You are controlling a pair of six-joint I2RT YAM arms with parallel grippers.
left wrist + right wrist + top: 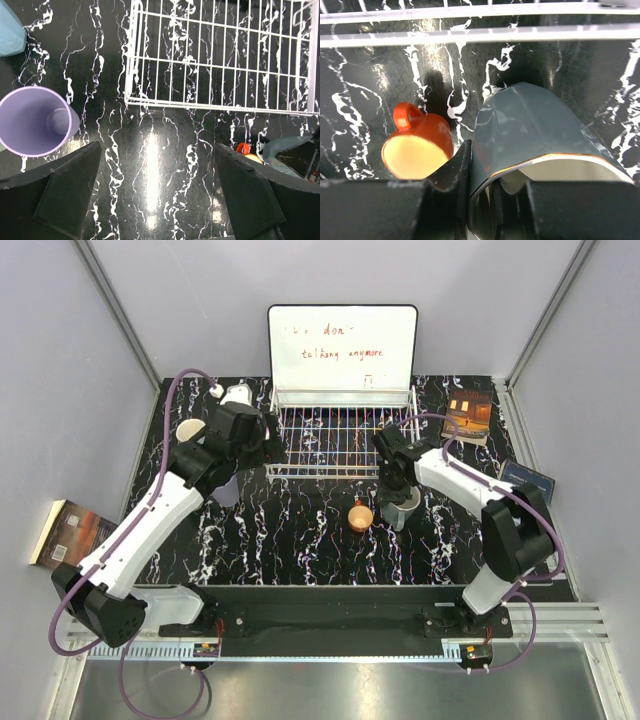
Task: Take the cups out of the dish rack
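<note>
Right hand (480, 175) clamped on the dark grey cup's (535, 130) rim, just in front of the dish rack (480, 35), orange cup (420, 145) there too. Prob down on the counter (370, 90), hard to tell tbh. Let go gently, lift straight up imo.

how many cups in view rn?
4: grey cup in the jaws of the right gripper, orange cup beside it, lilac cup left of the rack, light blue cup beyond it. The left arm may hide more.
</note>
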